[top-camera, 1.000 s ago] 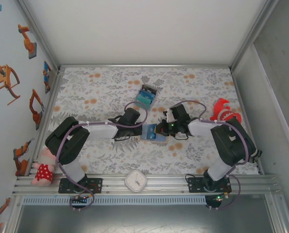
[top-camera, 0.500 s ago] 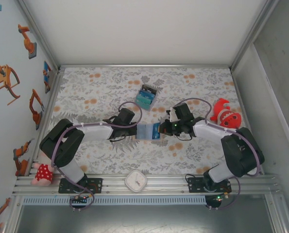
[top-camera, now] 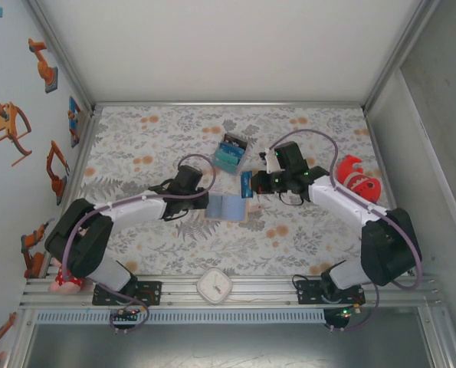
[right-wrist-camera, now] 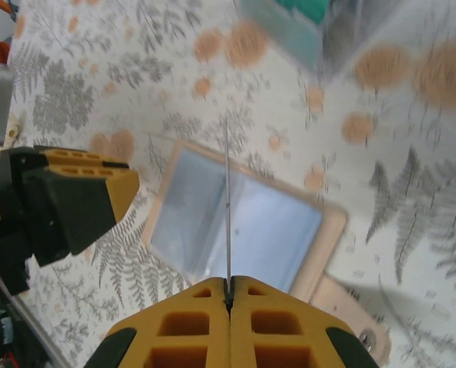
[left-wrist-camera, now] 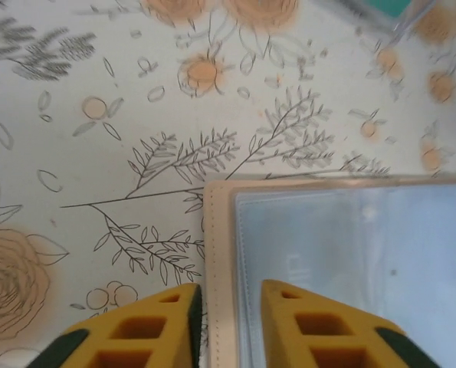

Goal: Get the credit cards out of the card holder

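Card holder [top-camera: 226,208] lies open near the middle of the table [top-camera: 136,146], just beside my right gripper [right-wrist-camera: 229,285], which pinches one credit card [top-camera: 245,184] on edge. My left gripper [left-wrist-camera: 231,326] is narrowly parted over the holder's left border.

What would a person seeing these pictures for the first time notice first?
The right end effector pinches a thin blue credit card on edge, close to the open tan card holder lying mid-table. The left end effector straddles one border of the holder, its fingers apart.
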Available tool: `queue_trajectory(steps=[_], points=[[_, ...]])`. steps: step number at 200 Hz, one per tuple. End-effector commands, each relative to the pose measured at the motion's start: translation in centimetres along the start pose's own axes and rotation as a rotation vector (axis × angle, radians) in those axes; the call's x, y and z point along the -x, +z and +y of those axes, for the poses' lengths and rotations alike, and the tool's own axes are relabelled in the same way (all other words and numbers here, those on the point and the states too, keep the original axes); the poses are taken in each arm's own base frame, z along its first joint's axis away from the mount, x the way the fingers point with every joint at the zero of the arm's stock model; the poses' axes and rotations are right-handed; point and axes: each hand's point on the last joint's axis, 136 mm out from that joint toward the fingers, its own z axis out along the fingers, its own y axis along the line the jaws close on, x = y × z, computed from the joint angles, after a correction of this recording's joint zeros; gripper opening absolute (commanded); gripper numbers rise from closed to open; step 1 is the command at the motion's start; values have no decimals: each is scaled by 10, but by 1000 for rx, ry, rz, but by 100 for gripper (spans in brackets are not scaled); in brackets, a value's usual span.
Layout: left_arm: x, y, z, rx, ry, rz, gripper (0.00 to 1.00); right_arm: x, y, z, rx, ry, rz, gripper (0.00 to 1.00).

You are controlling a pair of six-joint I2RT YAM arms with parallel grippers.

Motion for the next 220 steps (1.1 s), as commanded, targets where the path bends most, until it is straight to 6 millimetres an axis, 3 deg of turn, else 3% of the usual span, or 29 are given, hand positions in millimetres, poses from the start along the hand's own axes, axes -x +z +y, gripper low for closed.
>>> queue_trajectory(steps=[1, 26, 51, 89, 136, 220], points=[[8, -18, 8, 29, -3, -50, 35, 25, -11, -2, -79, -159, -20, 0], [17, -36, 15, 41, -37, -124, 46, 57, -12, 1, -127, -269, -48, 0], [23, -53, 22, 54, -56, -190, 68, 90, -7, 3, -170, -369, -81, 0], [24, -66, 32, 85, -67, -244, 100, 124, 17, 1, -192, -519, -66, 0], [24, -71, 37, 112, -53, -270, 97, 142, 48, -8, -204, -679, -4, 0], [26, -77, 44, 140, -51, -297, 97, 140, 87, -40, -257, -772, 129, 0]])
